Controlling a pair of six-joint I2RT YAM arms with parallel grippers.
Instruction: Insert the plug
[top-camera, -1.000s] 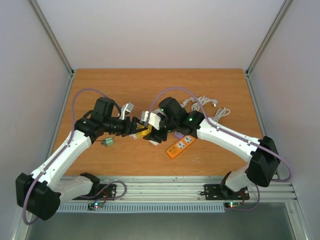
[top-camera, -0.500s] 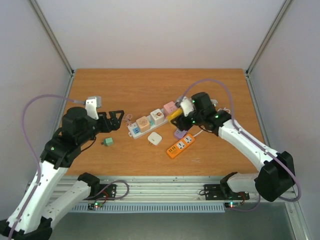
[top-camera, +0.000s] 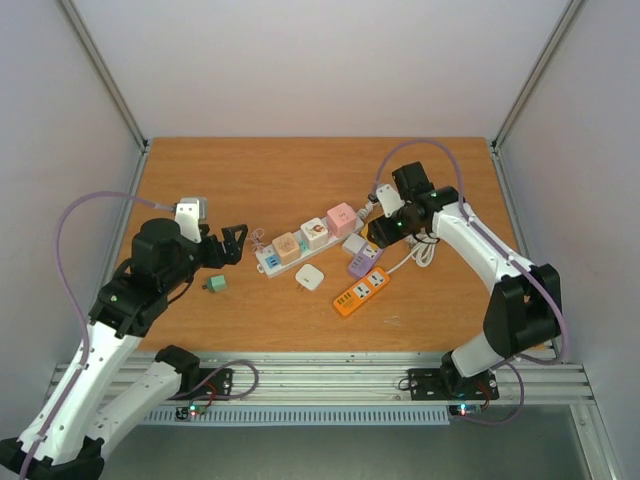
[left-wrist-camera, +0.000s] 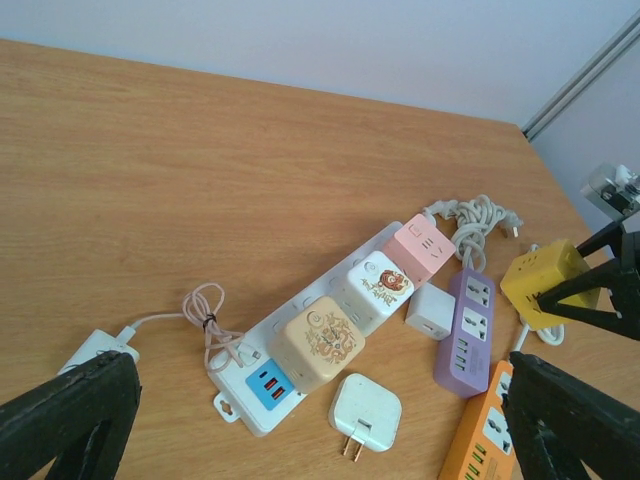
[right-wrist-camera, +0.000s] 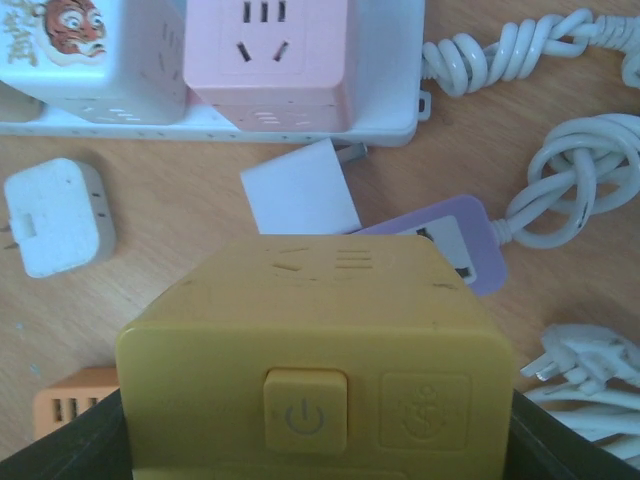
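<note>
My right gripper (top-camera: 386, 228) is clamped on the yellow cube plug (right-wrist-camera: 315, 340), holding it off the table above the purple strip (right-wrist-camera: 440, 240). It sits near the pink cube (right-wrist-camera: 268, 55) at the end of the white power strip (right-wrist-camera: 400, 70). My left gripper (top-camera: 236, 244) hovers over the left side of the table, fingers wide apart and holding nothing. A loose white adapter (left-wrist-camera: 365, 412) lies near the white strip, and an orange strip (top-camera: 360, 292) lies just beside the purple one
</note>
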